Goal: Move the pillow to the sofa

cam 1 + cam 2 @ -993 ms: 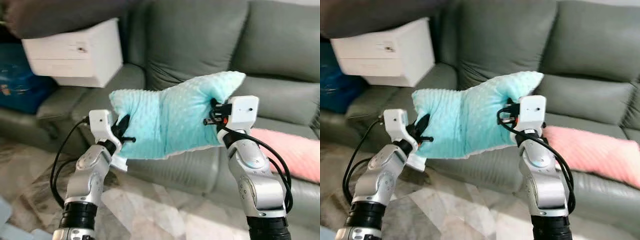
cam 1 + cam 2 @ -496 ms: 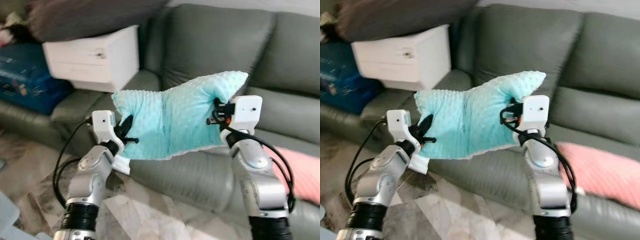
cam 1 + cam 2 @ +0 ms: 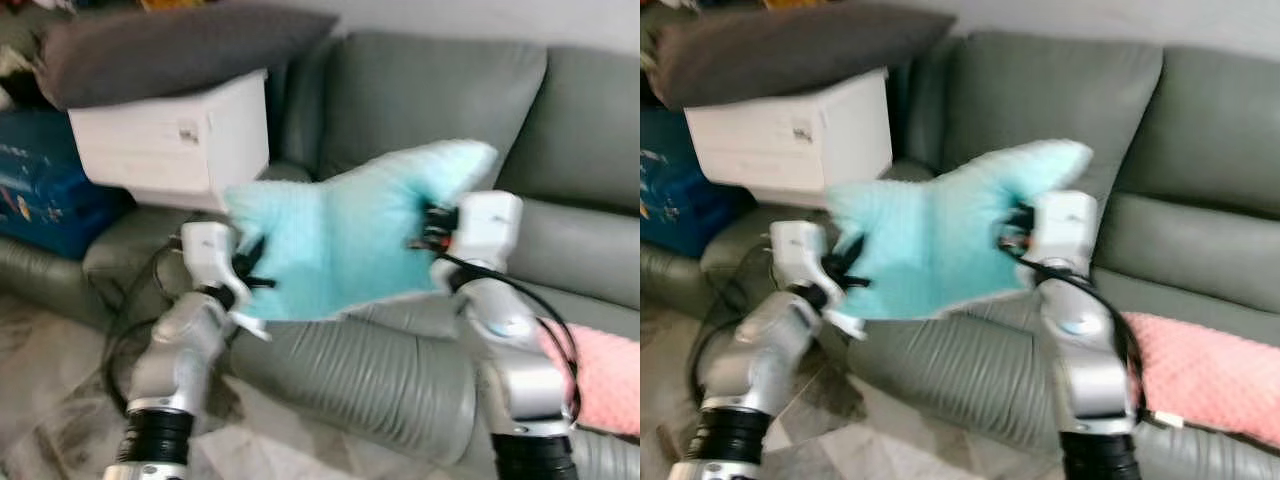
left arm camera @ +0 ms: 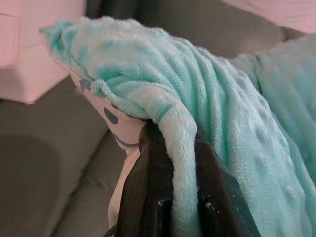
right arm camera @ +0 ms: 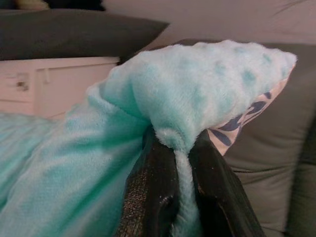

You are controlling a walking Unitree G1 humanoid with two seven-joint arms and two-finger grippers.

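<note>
While the left gripper [image 4: 170,197] and right gripper [image 5: 180,190] are still pinching opposite edges of the mint-green pillow [image 3: 345,230], the grey sofa [image 3: 420,110] is looming nearer behind it, suggesting the carry is nearing the drop.

Turquoise dimpled plush-cloth pillow [image 4: 232,123]: soft, matt nap, with a smooth white printed-cloth underside. Grey-green leather-look sofa [image 3: 420,90]: smooth with a low sheen; the fuzzy pink cloth cushion [image 3: 1200,375] on it is matt. Black claw fingers [image 5: 153,197] look like slightly glossy plastic.

Grey leather sofa [image 3: 420,360] before me.
On its seat lie a pink fuzzy cushion [image 3: 1200,375] and a white box [image 3: 170,140].
</note>
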